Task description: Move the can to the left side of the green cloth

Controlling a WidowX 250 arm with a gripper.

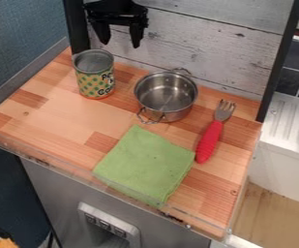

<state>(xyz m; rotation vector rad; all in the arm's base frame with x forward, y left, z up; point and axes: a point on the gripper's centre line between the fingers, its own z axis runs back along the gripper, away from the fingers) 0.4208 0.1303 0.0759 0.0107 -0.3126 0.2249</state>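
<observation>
The black gripper hangs open at the top left of the view, its two fingers apart and pointing down, with nothing between them. Below it and slightly to its left, the can stands upright near the back left of the wooden counter, apart from the gripper. It is green and yellow with a grey metal top. A green cloth lies flat near the counter's front edge, to the right of the can and nearer the front.
A metal pot with two handles stands behind the cloth, right of the can. A fork with a red handle lies right of the cloth. The wooden counter has a clear low guard along its front; a whitewashed plank wall rises behind.
</observation>
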